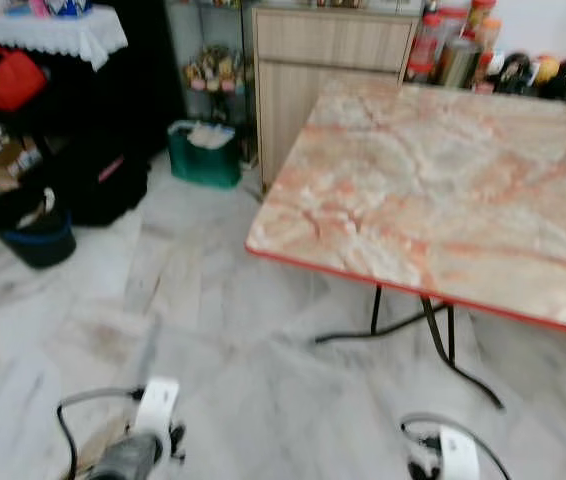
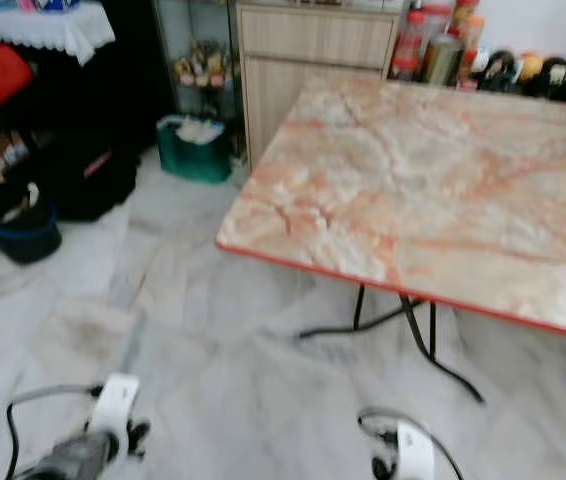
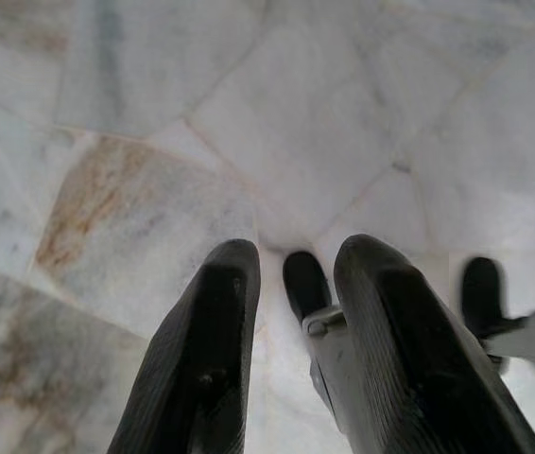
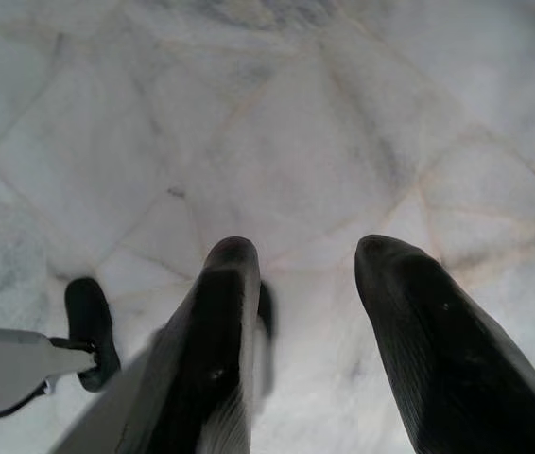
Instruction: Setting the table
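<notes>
From the left eye view, the surface (image 1: 433, 190) is a folding table with a pink-and-cream marbled top and a red edge, standing on thin black legs to the robot's front right. Bottles and jars (image 1: 463, 45) crowd against the wall at its far edge. A wooden cabinet (image 1: 328, 70) stands behind its far-left corner, with a green bin (image 1: 203, 152) beside the cabinet on the floor. Further left are a dark bucket (image 1: 31, 228), a black bag (image 1: 98, 180) and a red bag (image 1: 5, 78) under a shelf with a white lace cloth (image 1: 53, 30). Both arms hang low over the pale marble floor (image 1: 213, 330): the left arm's wrist (image 1: 148, 425) at the bottom left, the right arm's wrist (image 1: 453, 450) at the bottom right.

The right eye view shows the same room from slightly to the side.

In the left wrist view, the left tool (image 3: 291, 260) points down at the floor tiles, its two black fingers (image 3: 211, 350) apart and holding nothing.

In the right wrist view, the right tool (image 4: 301, 251) also points at the floor, its fingers (image 4: 438, 340) spread apart and empty.
</notes>
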You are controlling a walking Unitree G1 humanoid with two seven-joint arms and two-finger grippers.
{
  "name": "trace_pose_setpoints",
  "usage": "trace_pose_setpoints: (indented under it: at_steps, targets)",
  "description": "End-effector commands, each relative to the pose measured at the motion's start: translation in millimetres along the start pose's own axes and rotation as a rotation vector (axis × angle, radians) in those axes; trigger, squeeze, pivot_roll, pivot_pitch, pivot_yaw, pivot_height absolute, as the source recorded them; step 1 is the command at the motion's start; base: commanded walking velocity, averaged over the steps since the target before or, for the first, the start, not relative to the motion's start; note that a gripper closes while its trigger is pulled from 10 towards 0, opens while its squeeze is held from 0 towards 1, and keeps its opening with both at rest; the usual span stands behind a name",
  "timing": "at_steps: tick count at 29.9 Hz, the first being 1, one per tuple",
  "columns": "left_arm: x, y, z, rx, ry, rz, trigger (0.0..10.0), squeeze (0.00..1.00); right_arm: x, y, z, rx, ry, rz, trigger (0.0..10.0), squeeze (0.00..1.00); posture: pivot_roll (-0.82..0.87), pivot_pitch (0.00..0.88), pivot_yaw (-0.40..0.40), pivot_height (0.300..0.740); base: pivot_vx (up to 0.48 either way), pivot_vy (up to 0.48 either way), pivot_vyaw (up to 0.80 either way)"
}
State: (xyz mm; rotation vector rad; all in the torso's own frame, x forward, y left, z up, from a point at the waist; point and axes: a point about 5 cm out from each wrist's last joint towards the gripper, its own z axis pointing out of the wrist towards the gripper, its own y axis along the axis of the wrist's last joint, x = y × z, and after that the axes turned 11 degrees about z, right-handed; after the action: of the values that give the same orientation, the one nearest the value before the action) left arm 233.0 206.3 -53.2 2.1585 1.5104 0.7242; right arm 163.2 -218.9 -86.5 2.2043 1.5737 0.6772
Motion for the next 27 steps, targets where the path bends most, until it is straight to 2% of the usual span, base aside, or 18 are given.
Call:
trace_pose_setpoints:
  at_steps: [1,5,27]
  targets:
    - [-4.9,-2.1,0.6,0.019,-0.016,0.018,10.0,0.00,-4.4,-0.1,-1.3,-0.002,-0.007,-0.017,10.0,0.00,0.02,0.061,-0.019,0.740,0.000,-0.244,0.42]
    - [-4.5,-1.1,0.7,0.017,-0.018,0.017,10.0,0.00,-4.3,-0.9,-1.2,-0.005,-0.011,0.037,10.0,0.00,0.02,0.080,-0.017,0.740,0.000,-0.256,0.10]
    - [-3.2,1.8,1.1,0.020,-0.017,0.018,10.0,0.00,-3.4,2.1,-0.6,-0.006,-0.004,0.026,10.0,0.00,0.01,0.113,-0.016,0.740,0.000,-0.308,0.00]
